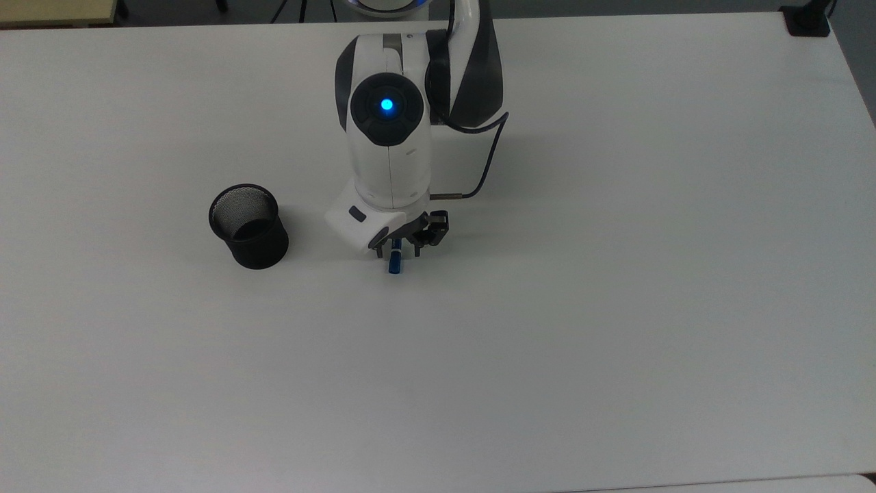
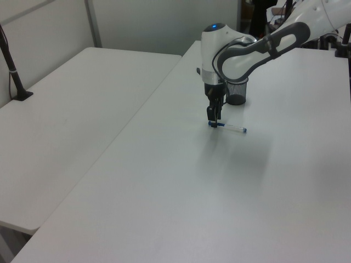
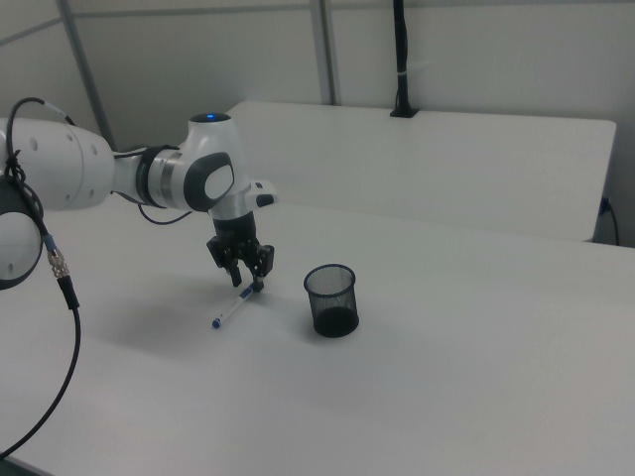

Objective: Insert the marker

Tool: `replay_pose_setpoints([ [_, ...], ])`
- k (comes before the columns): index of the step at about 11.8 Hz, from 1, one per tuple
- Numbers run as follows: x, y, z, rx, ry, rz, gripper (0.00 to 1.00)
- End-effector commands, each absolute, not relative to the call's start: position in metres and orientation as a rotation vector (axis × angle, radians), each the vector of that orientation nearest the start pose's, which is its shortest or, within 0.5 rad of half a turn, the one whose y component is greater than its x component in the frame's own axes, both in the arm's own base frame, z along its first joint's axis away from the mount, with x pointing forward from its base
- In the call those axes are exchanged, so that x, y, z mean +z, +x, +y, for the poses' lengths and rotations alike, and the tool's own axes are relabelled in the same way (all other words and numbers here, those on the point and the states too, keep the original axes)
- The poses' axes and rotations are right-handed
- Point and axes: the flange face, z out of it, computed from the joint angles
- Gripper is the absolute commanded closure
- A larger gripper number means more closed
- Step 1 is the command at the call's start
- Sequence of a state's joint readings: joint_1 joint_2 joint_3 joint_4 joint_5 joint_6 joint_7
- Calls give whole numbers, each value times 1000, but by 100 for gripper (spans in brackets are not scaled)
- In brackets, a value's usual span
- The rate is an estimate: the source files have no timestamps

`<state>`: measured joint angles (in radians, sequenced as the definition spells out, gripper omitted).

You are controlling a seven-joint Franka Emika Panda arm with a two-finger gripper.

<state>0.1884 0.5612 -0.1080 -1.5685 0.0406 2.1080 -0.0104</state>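
The marker [image 2: 230,127] lies flat on the white table [image 1: 616,274], white barrel with a blue cap. In the top view just its blue cap end [image 1: 395,264] sticks out below the hand. My gripper [image 1: 397,252] hangs low over that cap end, open, with one finger on each side of the marker. The left view has the gripper [image 2: 214,117] just above the marker's left end, and the right view has the gripper [image 3: 247,282] at the upper right end of the marker [image 3: 230,308]. A black mesh cup [image 1: 248,225] stands upright to the top view's left, apart from both.
The arm [image 1: 390,137] reaches in from the top view's upper edge, a black cable [image 1: 487,154] looping at its right. A second white table [image 2: 66,120] adjoins at the left view's left. A black post with its base [image 3: 401,59] stands on the far table in the right view.
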Motion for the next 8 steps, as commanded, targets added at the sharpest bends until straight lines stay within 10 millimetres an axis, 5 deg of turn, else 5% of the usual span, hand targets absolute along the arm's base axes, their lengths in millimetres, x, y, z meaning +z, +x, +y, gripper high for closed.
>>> replay_pose_setpoints([
  [1,311,698,69,-31,-3181,-114,50],
  [4,310,699,70,-41,-3186,-53,66],
  [7,312,701,70,-78,-3183,-31,99],
  [8,314,701,69,-82,-3181,-25,100],
])
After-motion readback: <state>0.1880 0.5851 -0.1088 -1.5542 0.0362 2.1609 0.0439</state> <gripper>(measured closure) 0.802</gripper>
